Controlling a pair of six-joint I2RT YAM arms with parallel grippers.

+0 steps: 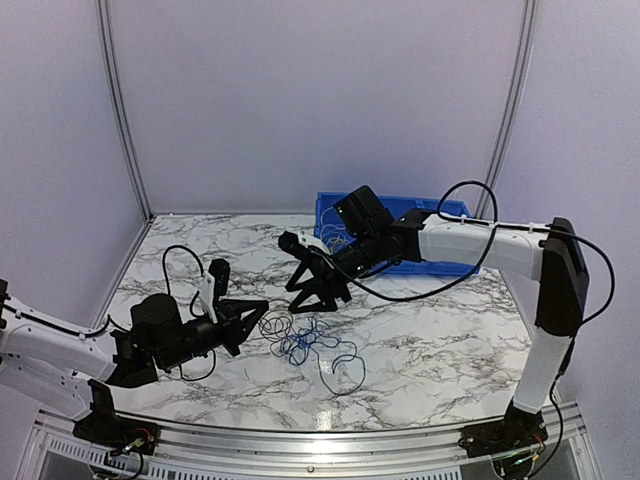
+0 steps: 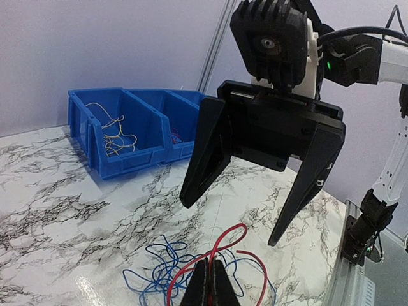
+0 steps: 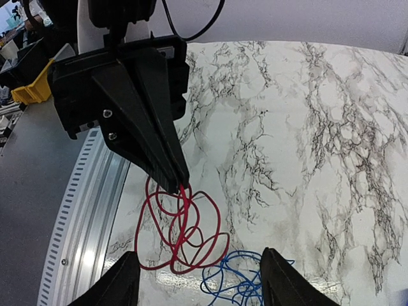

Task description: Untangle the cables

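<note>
Together, one left gripper [image 3: 179, 185] (one red cable [image 3: 180, 229])

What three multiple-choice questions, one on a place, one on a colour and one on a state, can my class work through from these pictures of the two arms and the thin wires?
1. Where does the blue bin stand?
A) between the arm bases
B) under the left arm
C) at the far side of the table

2. Which colour is the wire in the left claw?
A) blue
B) red
C) green

3. How does the right claw stand?
A) open, holding nothing
B) shut on a wire
C) shut on the bin

Answers:
1 C: the top view shows it by the back wall.
2 B: that claw is pinched shut on the red wire, while the blue wire lies loose beside it.
3 A: its fingers are spread with nothing between them.
</note>
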